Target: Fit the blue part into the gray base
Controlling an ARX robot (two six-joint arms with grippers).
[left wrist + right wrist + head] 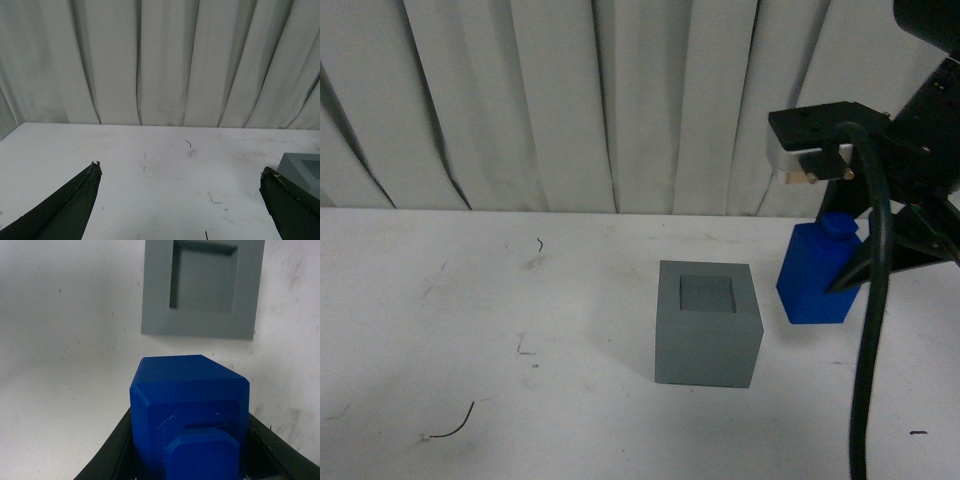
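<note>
The gray base (707,323) is a matte cube with a square recess in its top, standing on the white table (470,340) right of centre. The blue part (817,272), a bright blue block with a small knob on top, is tilted and held just right of the base. My right gripper (840,262) is shut on it. In the right wrist view the blue part (190,415) fills the space between the black fingers (107,455), with the gray base (202,287) beyond it. My left gripper (180,172) is open and empty; the gray base's corner (302,167) shows beside one finger.
A white pleated curtain (570,100) hangs along the table's far edge. A black cable (868,330) hangs down from the right arm in front of the table's right side. Small dark scuffs and a thin wire scrap (455,425) lie on the table at left.
</note>
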